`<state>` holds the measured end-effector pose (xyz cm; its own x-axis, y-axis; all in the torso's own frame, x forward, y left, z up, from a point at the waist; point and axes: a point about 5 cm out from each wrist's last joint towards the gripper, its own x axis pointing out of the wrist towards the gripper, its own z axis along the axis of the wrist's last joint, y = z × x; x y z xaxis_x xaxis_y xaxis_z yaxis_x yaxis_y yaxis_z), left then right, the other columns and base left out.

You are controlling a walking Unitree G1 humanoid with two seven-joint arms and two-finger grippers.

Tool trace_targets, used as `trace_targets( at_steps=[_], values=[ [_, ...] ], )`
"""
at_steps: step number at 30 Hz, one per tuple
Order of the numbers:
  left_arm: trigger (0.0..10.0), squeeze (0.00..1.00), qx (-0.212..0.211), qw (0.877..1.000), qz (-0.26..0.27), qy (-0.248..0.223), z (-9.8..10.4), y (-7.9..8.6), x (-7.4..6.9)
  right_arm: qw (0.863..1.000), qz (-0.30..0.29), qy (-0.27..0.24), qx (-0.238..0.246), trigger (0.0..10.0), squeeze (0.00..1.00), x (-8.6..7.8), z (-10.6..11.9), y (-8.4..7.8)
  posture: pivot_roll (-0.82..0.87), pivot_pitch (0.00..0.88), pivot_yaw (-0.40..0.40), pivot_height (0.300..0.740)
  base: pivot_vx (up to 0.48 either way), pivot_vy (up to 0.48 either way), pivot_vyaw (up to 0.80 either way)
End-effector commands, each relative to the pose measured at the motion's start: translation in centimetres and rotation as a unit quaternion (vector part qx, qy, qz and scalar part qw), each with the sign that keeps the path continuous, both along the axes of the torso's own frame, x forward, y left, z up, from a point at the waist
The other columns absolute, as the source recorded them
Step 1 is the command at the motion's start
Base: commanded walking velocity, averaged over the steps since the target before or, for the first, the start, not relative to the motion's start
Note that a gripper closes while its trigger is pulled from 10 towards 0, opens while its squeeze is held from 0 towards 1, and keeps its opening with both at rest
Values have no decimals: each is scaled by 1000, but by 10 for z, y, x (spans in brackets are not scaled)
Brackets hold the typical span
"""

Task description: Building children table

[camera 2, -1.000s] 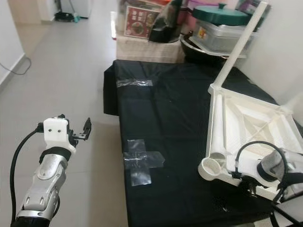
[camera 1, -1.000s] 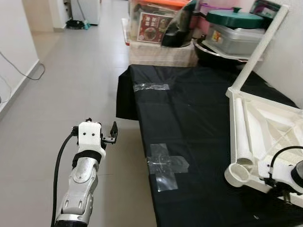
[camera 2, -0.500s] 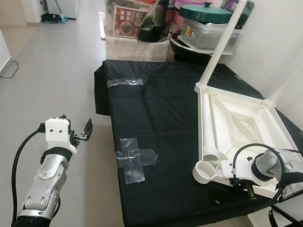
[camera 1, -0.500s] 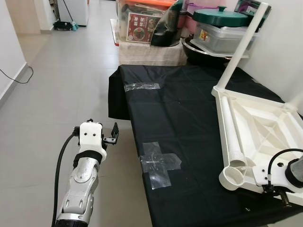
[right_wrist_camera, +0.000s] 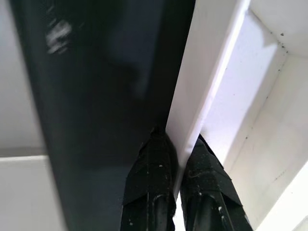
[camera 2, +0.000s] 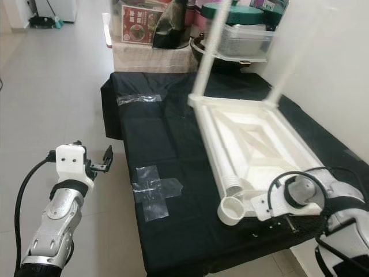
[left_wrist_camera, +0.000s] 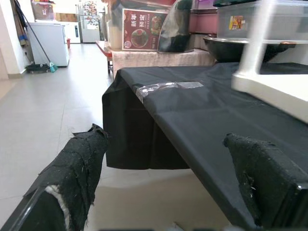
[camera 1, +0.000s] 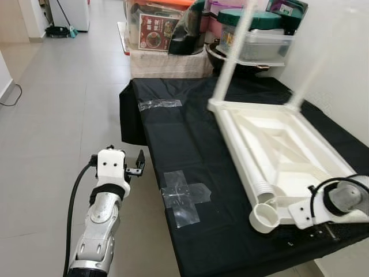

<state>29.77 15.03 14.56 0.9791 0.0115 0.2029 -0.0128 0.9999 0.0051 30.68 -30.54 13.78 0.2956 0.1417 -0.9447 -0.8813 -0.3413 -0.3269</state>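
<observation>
Right wrist view, fingers point(right_wrist_camera: 149, 178) pinching white table top point(camera 1: 277, 144) rim

children table point(camera 1: 271, 144): white plastic, plain, legs point(camera 1: 233, 49) white. table cover point(camera 1: 184, 138): black cloth, no pattern, with patches of clear glossy tape point(camera 1: 183, 196). floor point(camera 1: 57, 115): pale grey tiles. left gripper point(left_wrist_camera: 168, 187): black fingers, white wrist housing, silver arm. right gripper point(right_wrist_camera: 175, 192): black fingers point(right_wrist_camera: 149, 178) against the white table edge. storage behind: green lid point(camera 1: 249, 18), red printed box point(camera 1: 157, 32), clear grey bin point(camera 1: 259, 46).
</observation>
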Motion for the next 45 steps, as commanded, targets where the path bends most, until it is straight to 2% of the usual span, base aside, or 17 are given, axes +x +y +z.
trace_targets(
  at_steps=[1,10,11,14,15,17,18,25,27,28,31,36,38,41,42,44,45],
  values=[
    [10000,0,-4,1000,-7,1,-2,-4,1,988,72,-123,54,0,0,25,38,29,-66,0,-138,740,0,0,0],
    [10000,0,-3,1000,-6,0,-1,-5,1,986,56,-152,30,0,0,33,34,29,-60,0,-139,740,0,0,0],
    [10000,0,-3,1000,-6,0,-1,-5,1,986,39,-163,14,10000,0,35,33,25,-60,0,-139,740,0,0,0],
    [10000,0,-3,1000,-6,1,-1,-5,1,984,25,-179,-4,10000,0,37,34,19,-62,0,-135,740,0,0,0],
    [10000,0,-3,1000,-7,2,-1,-5,1,982,18,-186,-8,10000,122,37,35,15,-62,0,-135,740,0,0,0],
    [10000,0,-2,1000,-7,2,-1,-4,1,982,14,-190,-9,10000,122,37,36,13,-66,0,-129,740,0,0,0],
    [10000,0,-2,1000,-8,2,-1,-4,1,979,7,-203,-5,10000,1000,39,39,12,-66,0,-127,740,0,0,0],
    [10000,0,-2,1000,-10,4,-2,-3,2,973,-30,-228,32,10000,1000,44,52,11,-61,0,-130,740,0,0,0],
    [10000,0,-2,1000,-9,4,-2,-3,2,974,-38,-211,66,10000,1000,43,55,15,-60,0,-130,740,0,0,0],
    [10000,0,-2,1000,-7,4,-3,-2,2,975,-38,-173,133,10000,1000,41,62,24,-58,0,-131,740,0,0,0],
    [10000,0,-2,1000,-6,4,-3,-2,1,972,-34,-143,182,10000,1000,38,66,31,-58,0,-126,740,0,0,0],
    [10000,0,0,1000,-7,5,-4,-1,1,972,-22,-120,201,10000,1000,31,68,31,-63,0,-120,740,0,0,0],
    [10000,0,2,1000,-11,4,-4,-1,2,941,-36,-176,285,10000,1000,41,83,44,-67,0,-121,740,0,0,0],
    [10000,0,2,1000,-11,4,-4,-1,2,941,-36,-176,285,10000,1000,41,83,44,-67,0,-121,740,0,0,0],
    [10000,0,4,1000,-12,4,-4,-1,2,924,-46,-200,323,10000,1000,45,89,49,-67,0,-121,740,0,0,0],
    [10000,0,5,1000,-11,1,-3,-1,1,825,-116,-256,491,10000,1000,63,108,76,-52,0,-124,740,0,0,0],
    [10000,0,5,1000,-11,1,-3,-1,1,825,-116,-256,491,10000,1000,63,108,76,-52,0,-124,740,0,0,0]
  ],
)
